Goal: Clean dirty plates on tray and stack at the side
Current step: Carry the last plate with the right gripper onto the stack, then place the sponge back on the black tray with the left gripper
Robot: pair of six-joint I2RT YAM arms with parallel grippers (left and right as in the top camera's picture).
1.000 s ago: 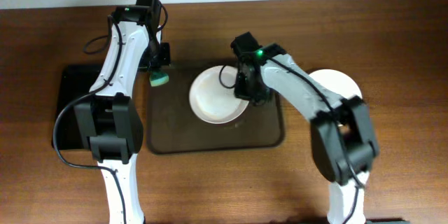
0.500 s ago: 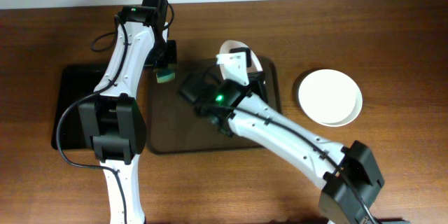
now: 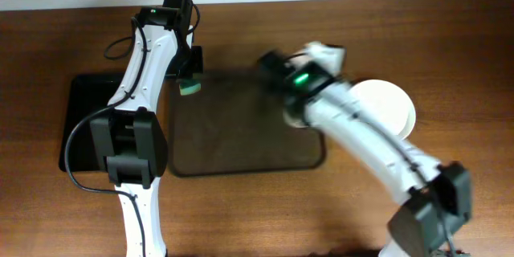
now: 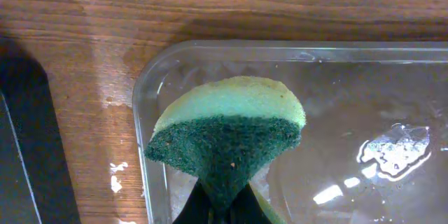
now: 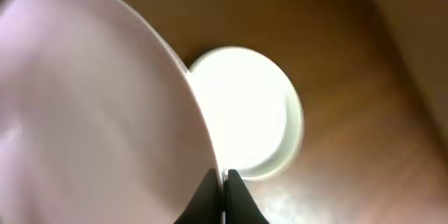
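The dark-brown tray (image 3: 233, 136) holds no plates. My right gripper (image 5: 224, 177) is shut on the rim of a white plate (image 5: 91, 105) and holds it tilted in the air. In the overhead view this arm is motion-blurred over the tray's right end (image 3: 317, 60). White plates (image 3: 395, 103) sit on the table to the right of the tray, and show below the held plate in the right wrist view (image 5: 245, 112). My left gripper (image 4: 222, 206) is shut on a green sponge (image 4: 227, 126) above the tray's far left corner (image 4: 143, 98); the sponge also shows in the overhead view (image 3: 189, 88).
A smaller black tray (image 3: 88, 120) lies left of the brown tray. The brown tray's floor shows wet glints (image 4: 392, 150). The wooden table's far edge (image 3: 321, 0) meets a white wall.
My right arm lifted the plate off the tray, swung it right and up, and has now swept it right toward the plates beside the tray. The left arm with the sponge has barely moved.
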